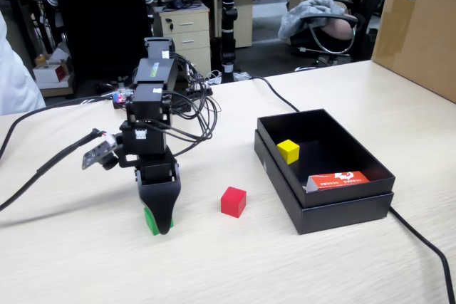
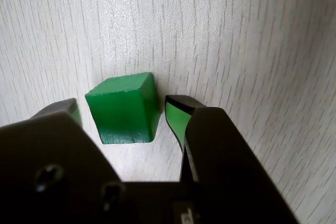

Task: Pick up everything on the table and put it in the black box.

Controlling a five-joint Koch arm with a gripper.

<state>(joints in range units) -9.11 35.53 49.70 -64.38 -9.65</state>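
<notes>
The green cube [image 2: 124,109] sits on the table [image 1: 85,261] between the gripper [image 2: 126,111] jaws, which stand apart on either side of it. The arm [image 1: 151,115] points straight down. Right of it lies the red cube [image 1: 233,201], then the black box [image 1: 335,208] with the yellow cube [image 1: 288,150] inside.

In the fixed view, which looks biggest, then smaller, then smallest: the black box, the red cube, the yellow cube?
1. black box, by far the largest.
2. red cube.
3. yellow cube, inside the box.
The cubes look nearly alike; the red one sits nearer the camera, so their order is unsure.
</notes>
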